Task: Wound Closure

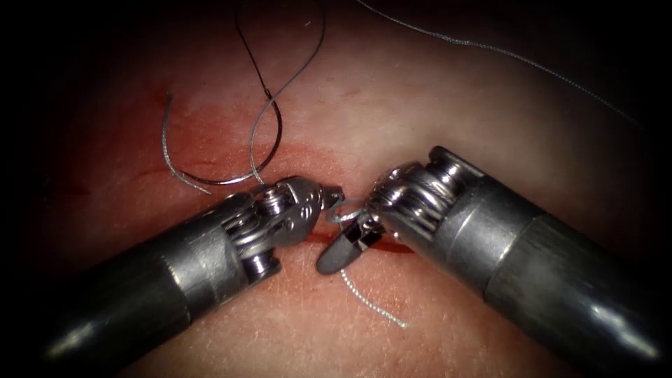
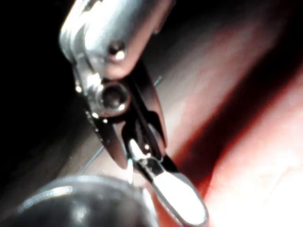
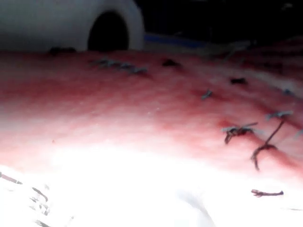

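Pork-belly tissue [image 1: 448,105], streaked with red fluid [image 1: 210,150], carries a cut [image 1: 392,246] running left to right under two needle drivers that meet nose to nose at its middle. The right tool [image 1: 348,241] reaches in from the right, its dark jaws tipped down and toward the near side, with a pale loop of thread [image 1: 346,213] around them just above the cut; a short tail of the same thread [image 1: 371,302] trails off on the near side. The left tool [image 1: 329,197] comes in from the left, its jaws pressed together at the loop, though whether they grip thread or merely touch it cannot be told. The curved needle [image 1: 269,150] lies free on the tissue on the far side, left of the tools, held by neither and not in the tissue; its thread [image 1: 294,70] curls away behind it. Judged from this, good handling means keeping both tips low, pulling evenly along the cut, and keeping the free needle clear.
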Tool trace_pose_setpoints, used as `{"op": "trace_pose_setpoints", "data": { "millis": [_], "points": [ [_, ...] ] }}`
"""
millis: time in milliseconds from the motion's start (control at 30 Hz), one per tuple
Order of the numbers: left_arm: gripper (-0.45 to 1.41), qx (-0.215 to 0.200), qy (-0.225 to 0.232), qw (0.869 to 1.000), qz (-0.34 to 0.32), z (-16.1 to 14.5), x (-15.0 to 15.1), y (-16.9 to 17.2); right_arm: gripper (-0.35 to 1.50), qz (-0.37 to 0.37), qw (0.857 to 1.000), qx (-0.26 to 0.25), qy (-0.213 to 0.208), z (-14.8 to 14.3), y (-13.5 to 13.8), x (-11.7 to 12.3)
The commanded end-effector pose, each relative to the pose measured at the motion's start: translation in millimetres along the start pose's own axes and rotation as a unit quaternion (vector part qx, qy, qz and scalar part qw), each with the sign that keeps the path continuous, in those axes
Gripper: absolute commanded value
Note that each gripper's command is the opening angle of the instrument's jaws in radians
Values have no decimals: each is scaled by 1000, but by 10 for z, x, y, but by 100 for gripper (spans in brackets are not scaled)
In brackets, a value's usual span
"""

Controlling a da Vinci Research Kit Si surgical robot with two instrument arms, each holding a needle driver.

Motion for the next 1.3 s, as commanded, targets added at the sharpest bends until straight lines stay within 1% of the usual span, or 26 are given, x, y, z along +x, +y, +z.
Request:
{"op": "trace_pose_setpoints", "data": {
  "millis": [33,67,133,167,200,233,300,333,367,400,433,500,533,633,667,700,733,767,867,900,1000,1033,1100,1133,1267,1300],
  "points": [
    [-45,-3,-3,1000,1,-4,-8,10,-35,-4,1000,-1,20,-15,-5,1],
    [-45,-2,-3,1000,2,-5,-7,11,-35,-5,999,3,34,-20,-5,-2],
    [-45,-2,-3,1000,3,-6,-5,14,-35,-2,995,14,99,-32,-6,-13],
    [-45,-6,-1,1000,3,-6,-4,17,-35,5,992,13,122,-34,-7,-16],
    [-45,-18,5,1000,-6,-6,-3,25,-35,15,972,7,236,-36,-7,-28],
    [-45,-24,0,1000,-14,-6,-3,31,-35,15,957,18,289,-34,-5,-37],
    [-45,-30,-14,999,-18,-9,-3,40,-35,15,931,25,364,-28,-2,-51],
    [-45,-35,-31,999,-27,-15,-3,50,-35,14,904,18,427,-22,1,-63],
    [-32,-35,-37,998,-31,-17,-3,52,-35,30,883,18,467,-16,3,-69],
    [-28,-30,-42,998,-35,-19,-2,52,-35,40,867,19,496,-11,5,-73],
    [-45,21,-72,996,-49,-28,1,46,-35,88,828,47,552,9,10,-83],
    [-45,58,-87,991,-80,-38,-3,43,-35,116,821,57,556,19,9,-80],
    [-45,80,-93,989,-86,-44,-9,44,-35,139,814,63,560,25,6,-75],
    [-45,120,-100,982,-102,-53,-24,49,-35,148,808,77,566,28,2,-62],
    [-45,121,-97,983,-95,-57,-32,53,-35,149,797,88,579,28,3,-54],
    [-45,122,-96,984,-90,-59,-35,56,-35,150,790,89,587,28,5,-50],
    [-45,128,-96,984,-79,-68,-40,63,-35,157,778,89,601,25,13,-39],
    [-45,137,-98,983,-68,-78,-38,68,-35,184,762,95,614,21,20,-33],
    [-45,122,-92,987,-52,-96,-27,69,-35,210,744,102,626,15,27,-28],
    [-45,120,-91,988,-46,-109,-18,67,-35,216,735,106,634,14,32,-23],
    [-45,126,-90,987,-37,-125,-9,62,-35,216,726,109,644,20,44,-9],
    [-45,125,-90,987,-37,-126,-9,60,-35,217,724,110,646,21,46,-5],
    [-45,139,-86,986,-35,-127,-9,52,-35,218,718,125,649,23,47,3],
    [-45,140,-74,987,-34,-124,-10,46,-35,216,711,141,654,24,45,10],
    [-45,138,-55,988,-30,-105,-9,29,-35,207,711,152,655,33,38,25],
    [-45,138,-54,988,-29,-104,-8,29,-35,206,712,153,654,33,38,25]
  ]
}}
